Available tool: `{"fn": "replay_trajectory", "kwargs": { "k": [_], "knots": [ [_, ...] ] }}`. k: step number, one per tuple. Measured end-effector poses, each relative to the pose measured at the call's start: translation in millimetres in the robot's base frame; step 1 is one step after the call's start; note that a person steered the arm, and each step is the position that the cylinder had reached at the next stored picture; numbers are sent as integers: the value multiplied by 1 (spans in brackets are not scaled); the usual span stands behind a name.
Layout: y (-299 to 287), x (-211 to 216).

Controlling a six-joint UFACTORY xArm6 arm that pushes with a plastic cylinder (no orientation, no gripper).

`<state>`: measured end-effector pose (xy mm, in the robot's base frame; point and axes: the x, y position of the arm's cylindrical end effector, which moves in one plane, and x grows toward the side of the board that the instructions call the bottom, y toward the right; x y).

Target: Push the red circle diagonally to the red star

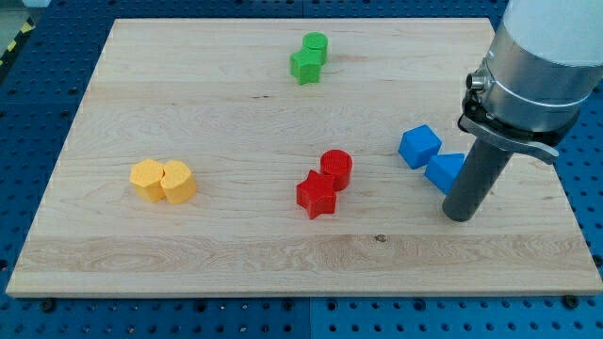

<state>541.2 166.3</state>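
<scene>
We see a wooden board (236, 254) that carries four pairs of blocks. Near the view's top two green blocks (309, 57) touch each other, at the left two yellow blocks (163, 181) stand side by side. In the middle the red circle (336, 169) touches the red star (317, 194), and at the right lie two blue blocks (429, 156), with my tip (458, 216) just below them.
</scene>
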Motion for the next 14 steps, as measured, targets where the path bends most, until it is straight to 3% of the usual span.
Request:
{"fn": "replay_trajectory", "kwargs": {
  "k": [2, 4, 6, 11, 14],
  "knots": [
    [0, 1],
    [-2, 28],
    [-63, -3],
    [-106, -56],
    [-126, -56]
  ]
}}
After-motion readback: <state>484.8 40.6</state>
